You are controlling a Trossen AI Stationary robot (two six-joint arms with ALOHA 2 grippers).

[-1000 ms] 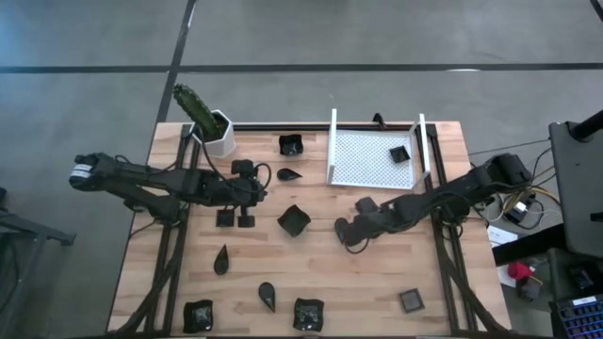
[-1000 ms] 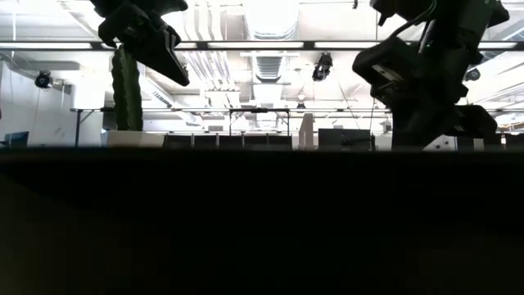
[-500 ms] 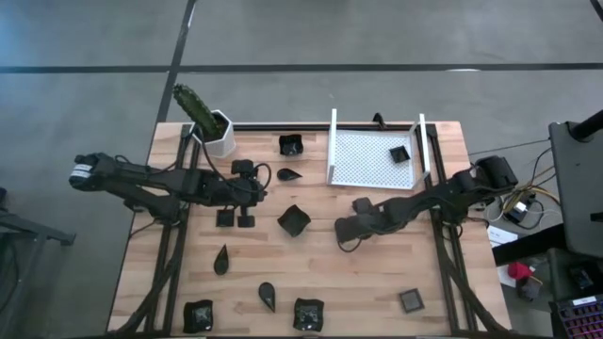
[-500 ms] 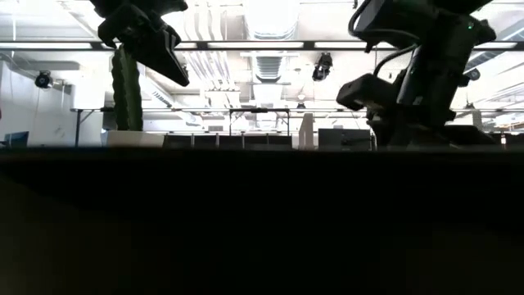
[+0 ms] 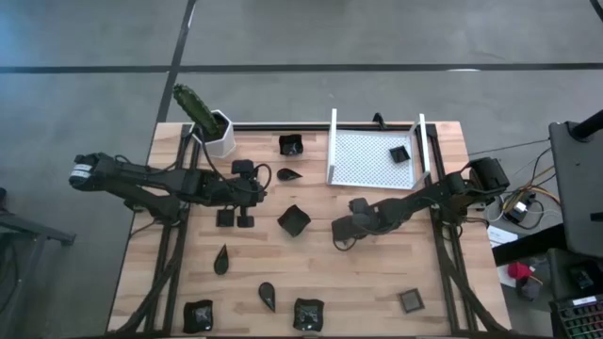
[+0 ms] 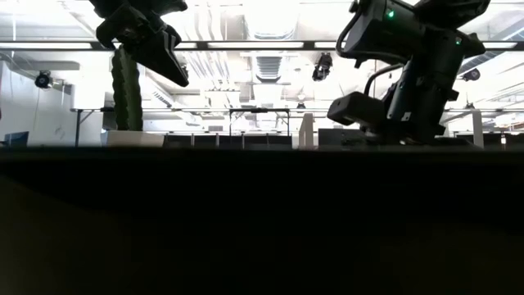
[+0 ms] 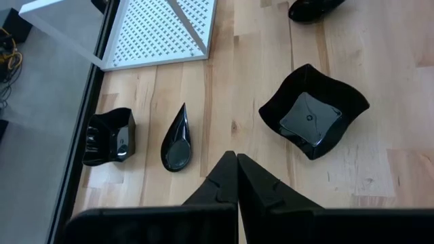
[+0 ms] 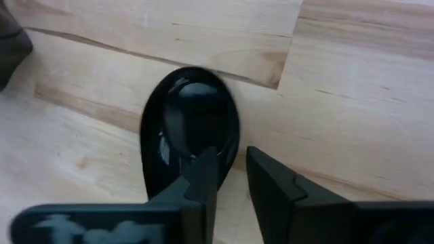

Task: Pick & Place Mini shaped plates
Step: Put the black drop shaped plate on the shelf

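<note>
- Right gripper [image 8: 229, 177] is straddling the rim of a glossy black teardrop-shaped mini plate [image 8: 188, 132] on your light wooden table [image 5: 377, 273], fingers slightly parted, one inside the dish.
- Left gripper [image 7: 237, 177] is hovering with fingers pressed together, near the glossy black square mini plate [image 7: 313, 118].

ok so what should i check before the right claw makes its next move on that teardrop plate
1. Right claw lined up on the teardrop plate: ok.
2. Claw open, one finger over the plate, the other off its edge: ok.
3. Plate gripped: not ok, a gap shows between the fingers.
4. White tray has room, only one square plate inside: ok.
5. Left claw shut, waiting over the table's left half: ok.
</note>
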